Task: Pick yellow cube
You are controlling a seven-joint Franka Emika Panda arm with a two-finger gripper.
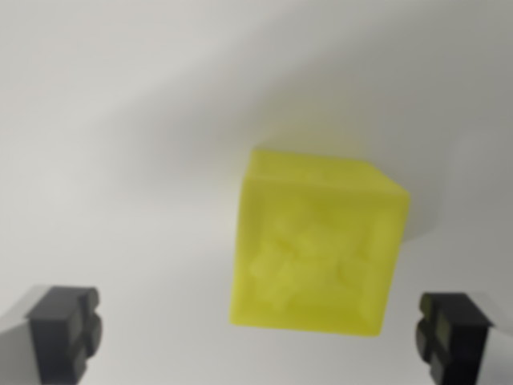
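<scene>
A yellow cube (319, 241) with an embossed pattern on its top face rests on a plain white surface (120, 160), a little right of the wrist view's centre and slightly blurred. My gripper (258, 335) is open, with its two black fingertips at the bottom corners of the view: one pad (64, 330) at the wrist view's left, the other pad (450, 333) at the right. The cube lies between and just beyond the fingertips, closer to the right one. Neither pad touches it.
Only the white surface surrounds the cube, with a soft grey shadow (449, 184) falling behind and to the right of it.
</scene>
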